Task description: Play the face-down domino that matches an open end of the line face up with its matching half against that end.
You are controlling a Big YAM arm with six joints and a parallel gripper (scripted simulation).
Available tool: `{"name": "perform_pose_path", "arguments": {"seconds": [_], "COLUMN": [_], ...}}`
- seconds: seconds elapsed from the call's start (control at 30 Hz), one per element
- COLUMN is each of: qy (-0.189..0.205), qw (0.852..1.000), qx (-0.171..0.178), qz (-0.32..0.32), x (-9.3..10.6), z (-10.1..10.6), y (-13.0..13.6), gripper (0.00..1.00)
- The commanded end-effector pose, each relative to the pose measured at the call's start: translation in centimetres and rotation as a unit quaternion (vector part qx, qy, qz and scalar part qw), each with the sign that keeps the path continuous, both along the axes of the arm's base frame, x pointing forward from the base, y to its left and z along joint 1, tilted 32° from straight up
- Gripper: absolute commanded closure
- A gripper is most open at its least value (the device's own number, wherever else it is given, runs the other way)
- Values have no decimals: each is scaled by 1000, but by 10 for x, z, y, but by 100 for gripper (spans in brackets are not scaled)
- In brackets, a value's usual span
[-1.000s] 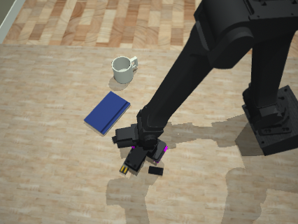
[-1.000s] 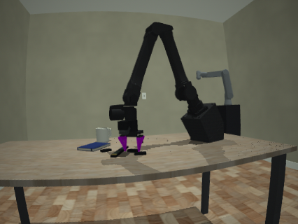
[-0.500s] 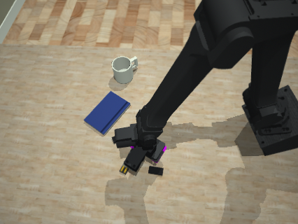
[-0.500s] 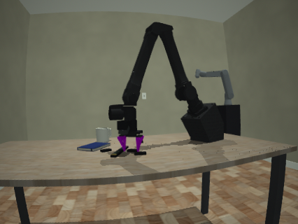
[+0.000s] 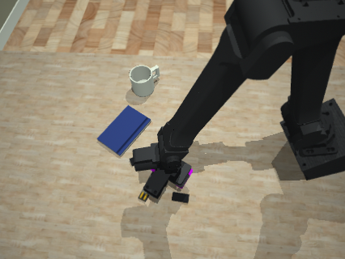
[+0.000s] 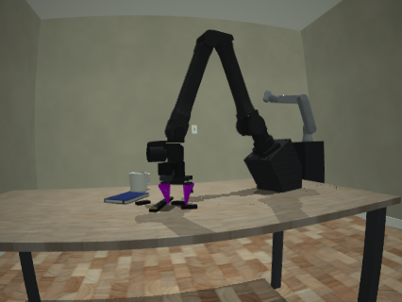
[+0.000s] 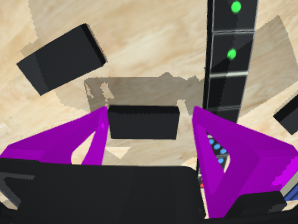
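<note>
My gripper (image 7: 150,113) (image 6: 176,200) is open, its purple fingers reaching down to the table on either side of a black face-down domino (image 7: 143,123) (image 6: 177,203) and not touching it. Just beside it runs the face-up line (image 7: 232,36) (image 5: 142,196) (image 6: 158,206), showing green pips and yellow pips at its far end. A second face-down domino (image 7: 61,58) (image 5: 180,197) lies apart on the other side. A third black domino (image 7: 289,116) shows at the edge of the wrist view. In the top view the arm hides the straddled domino.
A blue notebook (image 5: 123,129) (image 6: 125,197) lies close behind the dominoes, with a pale mug (image 5: 142,81) (image 6: 138,181) beyond it. The arm's black base (image 5: 316,137) (image 6: 276,167) stands at the table's right side.
</note>
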State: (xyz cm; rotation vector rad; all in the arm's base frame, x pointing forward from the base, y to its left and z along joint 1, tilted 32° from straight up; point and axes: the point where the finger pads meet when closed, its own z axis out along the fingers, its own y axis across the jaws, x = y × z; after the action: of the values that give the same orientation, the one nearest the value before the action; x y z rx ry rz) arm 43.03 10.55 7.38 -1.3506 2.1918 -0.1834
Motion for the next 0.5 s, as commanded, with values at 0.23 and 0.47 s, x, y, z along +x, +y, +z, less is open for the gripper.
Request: {"name": "perform_pose_path", "arguments": {"seconds": [0.23, 0.47], "qy": [-4, -6], "qw": [1000, 1000], "qx": [1, 0], "qz": [0, 1], "x": [1, 2], "z": [4, 8], "y": [1, 2], "gripper": [31, 31]}}
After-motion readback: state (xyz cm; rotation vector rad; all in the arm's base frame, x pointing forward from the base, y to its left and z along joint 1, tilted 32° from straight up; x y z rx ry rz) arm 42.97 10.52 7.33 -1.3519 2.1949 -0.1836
